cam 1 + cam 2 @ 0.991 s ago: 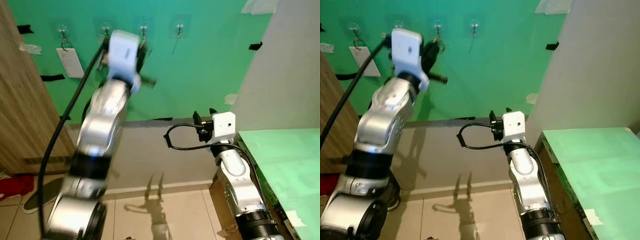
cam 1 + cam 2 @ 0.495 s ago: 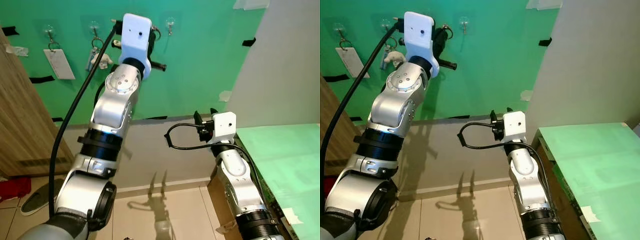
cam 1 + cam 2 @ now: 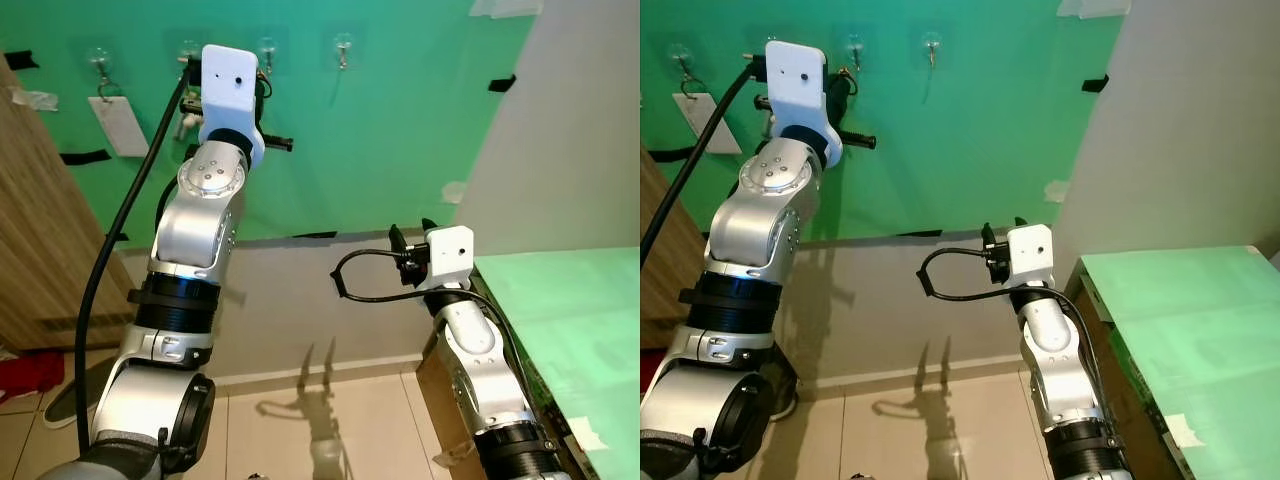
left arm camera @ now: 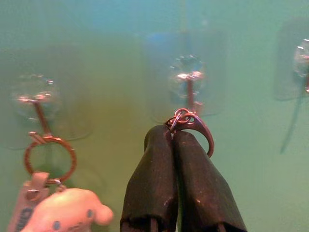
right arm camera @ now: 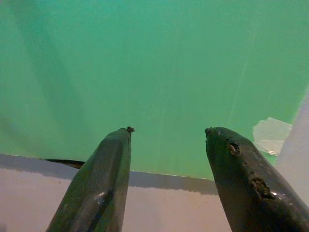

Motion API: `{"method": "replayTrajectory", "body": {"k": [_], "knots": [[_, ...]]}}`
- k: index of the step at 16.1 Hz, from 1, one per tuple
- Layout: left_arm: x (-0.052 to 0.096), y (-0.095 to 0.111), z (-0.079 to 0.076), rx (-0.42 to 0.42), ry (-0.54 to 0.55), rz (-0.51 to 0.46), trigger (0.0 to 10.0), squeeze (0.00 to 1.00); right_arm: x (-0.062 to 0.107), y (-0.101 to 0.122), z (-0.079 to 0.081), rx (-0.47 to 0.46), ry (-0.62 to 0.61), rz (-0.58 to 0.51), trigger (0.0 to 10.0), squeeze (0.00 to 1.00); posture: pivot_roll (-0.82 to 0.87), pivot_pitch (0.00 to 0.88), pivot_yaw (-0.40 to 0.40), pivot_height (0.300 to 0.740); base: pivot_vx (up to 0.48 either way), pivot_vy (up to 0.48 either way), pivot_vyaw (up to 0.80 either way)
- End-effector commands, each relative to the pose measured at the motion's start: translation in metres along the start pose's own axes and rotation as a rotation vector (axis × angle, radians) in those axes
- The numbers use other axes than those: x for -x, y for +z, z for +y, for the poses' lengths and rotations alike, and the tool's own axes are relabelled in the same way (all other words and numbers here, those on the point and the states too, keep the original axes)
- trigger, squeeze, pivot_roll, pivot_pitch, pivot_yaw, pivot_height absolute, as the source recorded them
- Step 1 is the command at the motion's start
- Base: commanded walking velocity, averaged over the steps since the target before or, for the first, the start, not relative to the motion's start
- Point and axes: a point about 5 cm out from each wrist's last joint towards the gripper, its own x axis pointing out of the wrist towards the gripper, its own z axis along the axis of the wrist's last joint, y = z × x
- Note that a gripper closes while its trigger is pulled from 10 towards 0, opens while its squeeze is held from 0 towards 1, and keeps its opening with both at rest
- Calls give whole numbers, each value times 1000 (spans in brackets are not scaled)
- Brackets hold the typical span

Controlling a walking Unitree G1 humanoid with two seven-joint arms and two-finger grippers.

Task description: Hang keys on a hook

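Four clear hooks line the green wall (image 3: 400, 140). My left gripper (image 3: 262, 86) is raised to the third hook (image 3: 266, 47) and shut on a metal key ring (image 4: 189, 123). In the left wrist view the ring sits at the fingertips (image 4: 174, 137), just below that hook (image 4: 189, 79). The second hook (image 4: 36, 99) holds another ring with a pale plush charm (image 4: 67, 212). A white tag (image 3: 118, 125) hangs from the first hook (image 3: 100, 60). The fourth hook (image 3: 343, 45) is bare. My right gripper (image 5: 166, 130) is open and empty, held low before the wall.
A wooden panel (image 3: 40, 230) stands close on the left. A green-topped table (image 3: 570, 310) and a grey wall (image 3: 580, 130) close in the right side. A red item (image 3: 30, 370) and a shoe (image 3: 70, 395) lie on the tiled floor.
My left gripper has moved left along the wall with the key ring, from between the third and fourth hooks to under the third. The right arm has stayed put.
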Motion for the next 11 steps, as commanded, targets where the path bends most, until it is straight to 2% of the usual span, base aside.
{"method": "replayTrajectory", "body": {"k": [1, 4, 11], "knots": [[0, 2, 4, 7, 38, -2, 10000, 0, 0, -1, -1, 0, 3, 9, 10000, 0, 55, 0, -11, 740, 0, 0, 0], [0, 7, 3, 32, 49, -15, 10000, 0, -1, -1, -1, 5, 13, 8, 10000, 0, 56, 0, -12, 740, 0, 0, 0], [-3, 20, -5, 34, 31, -52, 10000, 0, 1, -3, 1, 4, 14, 12, 10000, 0, 47, 0, -1, 740, 0, 0, 0]]}}
